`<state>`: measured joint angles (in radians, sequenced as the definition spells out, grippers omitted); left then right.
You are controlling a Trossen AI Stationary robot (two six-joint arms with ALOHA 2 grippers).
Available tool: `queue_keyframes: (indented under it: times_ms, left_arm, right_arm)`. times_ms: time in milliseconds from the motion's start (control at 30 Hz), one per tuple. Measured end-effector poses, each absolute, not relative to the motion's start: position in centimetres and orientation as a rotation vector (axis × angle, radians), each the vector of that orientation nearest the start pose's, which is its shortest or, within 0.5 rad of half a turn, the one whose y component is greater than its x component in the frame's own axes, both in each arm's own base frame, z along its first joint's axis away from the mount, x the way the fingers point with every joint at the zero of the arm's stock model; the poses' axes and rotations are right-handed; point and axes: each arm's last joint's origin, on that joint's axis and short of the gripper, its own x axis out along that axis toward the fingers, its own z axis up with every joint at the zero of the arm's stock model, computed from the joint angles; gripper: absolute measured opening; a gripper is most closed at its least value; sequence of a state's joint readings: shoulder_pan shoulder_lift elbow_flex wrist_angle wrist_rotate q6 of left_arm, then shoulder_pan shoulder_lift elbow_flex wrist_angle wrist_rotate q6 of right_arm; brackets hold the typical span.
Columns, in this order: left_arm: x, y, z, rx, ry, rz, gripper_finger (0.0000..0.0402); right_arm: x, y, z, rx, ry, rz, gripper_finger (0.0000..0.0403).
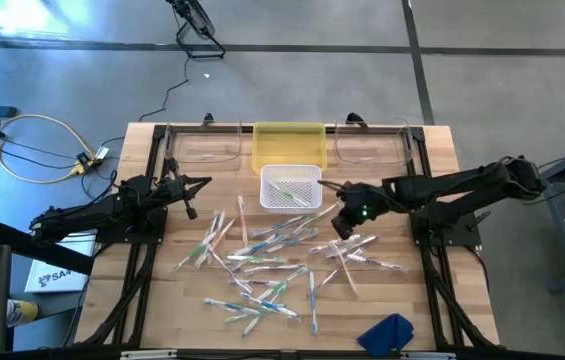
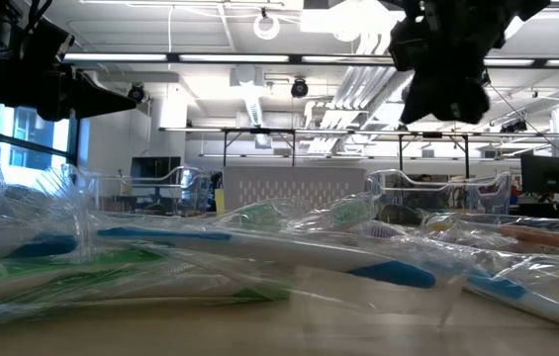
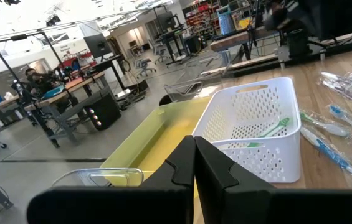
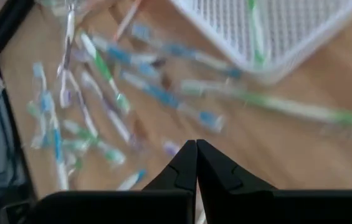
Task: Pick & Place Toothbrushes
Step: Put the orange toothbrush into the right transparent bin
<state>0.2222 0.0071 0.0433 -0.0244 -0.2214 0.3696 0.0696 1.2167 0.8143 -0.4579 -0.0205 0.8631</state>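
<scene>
Several wrapped toothbrushes (image 1: 262, 265) lie scattered flat on the wooden table, mostly white with green or blue accents. In the low view they fill the foreground (image 2: 259, 247). A white perforated basket (image 1: 265, 188) behind them holds a single green toothbrush (image 3: 270, 129). My right gripper (image 1: 340, 228) hangs shut above the toothbrushes, just off the basket's near right corner, tilted downward, with nothing between its fingers (image 4: 195, 147). My left gripper (image 1: 200, 184) waits shut and level at the table's left, pointing toward the basket (image 3: 269, 162).
A yellow tray (image 1: 288, 150) stands behind the basket, flanked by a clear bin on its left (image 1: 202, 146) and another on its right (image 1: 374, 146). A blue cloth (image 1: 387, 332) lies at the near right edge. Bare wood shows along the table's right side.
</scene>
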Motion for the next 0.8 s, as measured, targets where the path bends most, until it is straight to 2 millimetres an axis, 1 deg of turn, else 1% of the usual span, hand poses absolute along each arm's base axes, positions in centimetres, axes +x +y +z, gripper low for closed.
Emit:
queue_keyframes:
  times_ms: [167, 367, 667, 800]
  left_arm:
    - [9.1, 2.7, 17.5, 0.364, 0.070, 0.441, 0.0000]
    - [9.1, 2.7, 17.5, 0.363, 0.070, 0.441, 0.0000]
    - [9.1, 2.7, 17.5, 0.364, 0.070, 0.441, 0.0000]
    - [9.1, 2.7, 17.5, 0.363, 0.070, 0.441, 0.0000]
  right_arm:
    - [23.3, 3.6, 23.3, 0.885, 0.918, -0.312, 0.0002]
    - [22.8, 6.1, 23.3, 1.007, 0.950, -0.316, 0.0002]
    - [21.7, 9.3, 23.3, 1.144, 0.937, -0.392, 0.0002]
    - [21.5, 10.3, 22.6, 1.163, 0.949, -0.444, 0.0002]
